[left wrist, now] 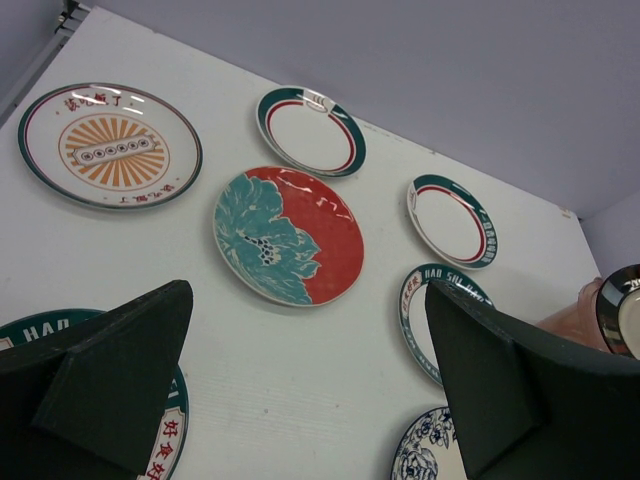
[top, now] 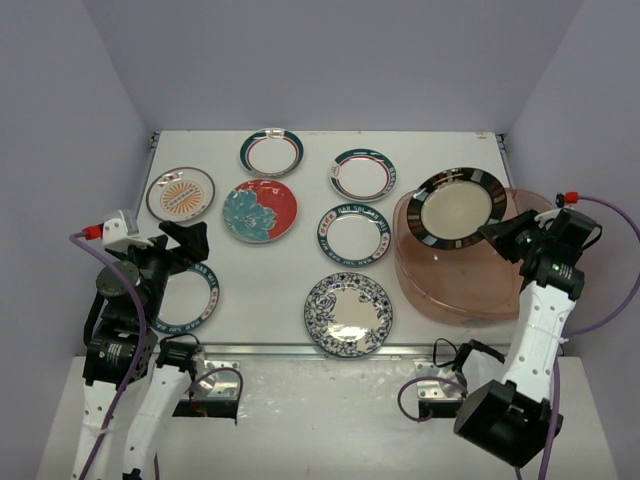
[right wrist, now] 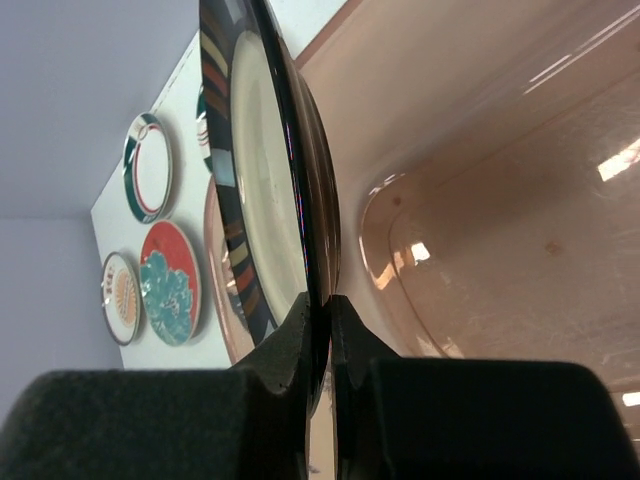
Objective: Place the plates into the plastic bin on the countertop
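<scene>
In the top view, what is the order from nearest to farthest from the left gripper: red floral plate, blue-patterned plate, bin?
From the left gripper:
1. Red floral plate, just right of it.
2. Blue-patterned plate, front centre.
3. Bin, far right.

The left arm and right arm wear white boxy link shells between black joint housings. Behind each pair of fingers, a purple cable loops from a red plug. The left fingers and right fingers are matte black wedges.
</scene>
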Controlling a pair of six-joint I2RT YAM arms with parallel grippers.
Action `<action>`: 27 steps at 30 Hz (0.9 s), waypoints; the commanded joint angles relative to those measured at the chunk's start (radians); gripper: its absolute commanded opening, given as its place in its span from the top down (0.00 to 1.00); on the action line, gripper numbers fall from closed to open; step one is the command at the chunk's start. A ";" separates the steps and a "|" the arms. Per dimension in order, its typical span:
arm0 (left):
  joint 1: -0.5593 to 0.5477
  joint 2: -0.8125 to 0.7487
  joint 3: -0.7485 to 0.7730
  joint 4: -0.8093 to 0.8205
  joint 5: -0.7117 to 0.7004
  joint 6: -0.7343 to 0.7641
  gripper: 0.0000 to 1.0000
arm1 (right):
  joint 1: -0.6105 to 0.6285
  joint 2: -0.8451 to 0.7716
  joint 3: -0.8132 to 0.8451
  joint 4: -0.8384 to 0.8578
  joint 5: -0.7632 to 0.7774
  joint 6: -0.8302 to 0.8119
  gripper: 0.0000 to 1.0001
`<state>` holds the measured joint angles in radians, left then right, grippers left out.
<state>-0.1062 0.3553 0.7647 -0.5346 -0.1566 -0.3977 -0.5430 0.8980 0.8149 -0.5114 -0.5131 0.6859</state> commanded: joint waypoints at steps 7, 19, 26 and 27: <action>-0.009 -0.013 0.004 0.039 -0.015 0.001 0.00 | -0.012 -0.147 -0.111 0.068 0.078 0.039 1.00; -0.009 0.009 0.005 0.033 -0.024 -0.006 0.00 | -0.012 -0.208 -0.262 0.114 0.092 0.040 1.00; -0.010 0.008 0.005 0.031 -0.031 -0.009 0.00 | -0.012 -0.088 -0.262 0.141 0.096 0.025 0.72; -0.010 0.014 0.006 0.032 -0.028 -0.009 0.00 | -0.012 -0.072 -0.258 0.142 0.096 0.024 0.57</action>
<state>-0.1066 0.3553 0.7647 -0.5350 -0.1801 -0.4015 -0.5543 0.7913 0.5094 -0.5215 -0.3758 0.7021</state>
